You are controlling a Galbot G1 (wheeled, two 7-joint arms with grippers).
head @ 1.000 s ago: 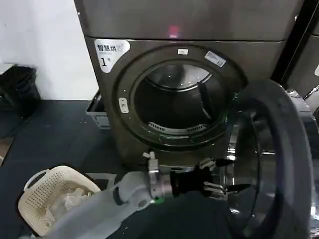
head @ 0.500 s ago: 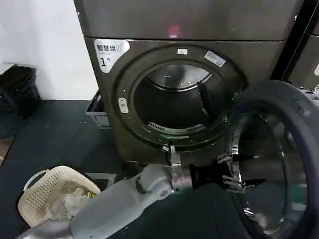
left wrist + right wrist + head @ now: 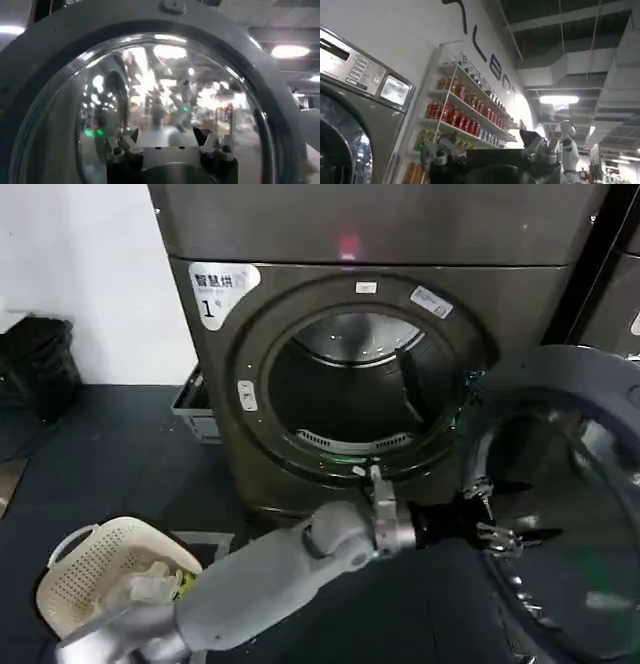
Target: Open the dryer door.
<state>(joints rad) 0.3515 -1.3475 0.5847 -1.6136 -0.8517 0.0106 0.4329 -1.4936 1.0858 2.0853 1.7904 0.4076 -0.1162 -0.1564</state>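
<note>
The dark grey dryer (image 3: 300, 254) with the white "1" label (image 3: 222, 289) has its drum mouth (image 3: 350, 384) uncovered. The dryer door (image 3: 560, 379) stands swung out to the right, its grey inner rim and domed glass facing me. My left gripper (image 3: 540, 509) reaches across the machine's base, open, fingertips spread against the inside of the glass. In the left wrist view the door (image 3: 50, 45) looms close ahead of the open left gripper (image 3: 166, 135). My right gripper (image 3: 485, 145) is open and holds nothing, raised away from the door.
A cream laundry basket (image 3: 110, 584) with clothes sits on the floor at lower left. A black bin (image 3: 35, 364) stands by the left wall, and a grey tray (image 3: 190, 409) lies beside the dryer. Another machine (image 3: 610, 314) stands right of the door.
My left arm has stretched farther right, gripper against the door's inner glass. The door has swung wider open, turning more of its inner face toward me.
</note>
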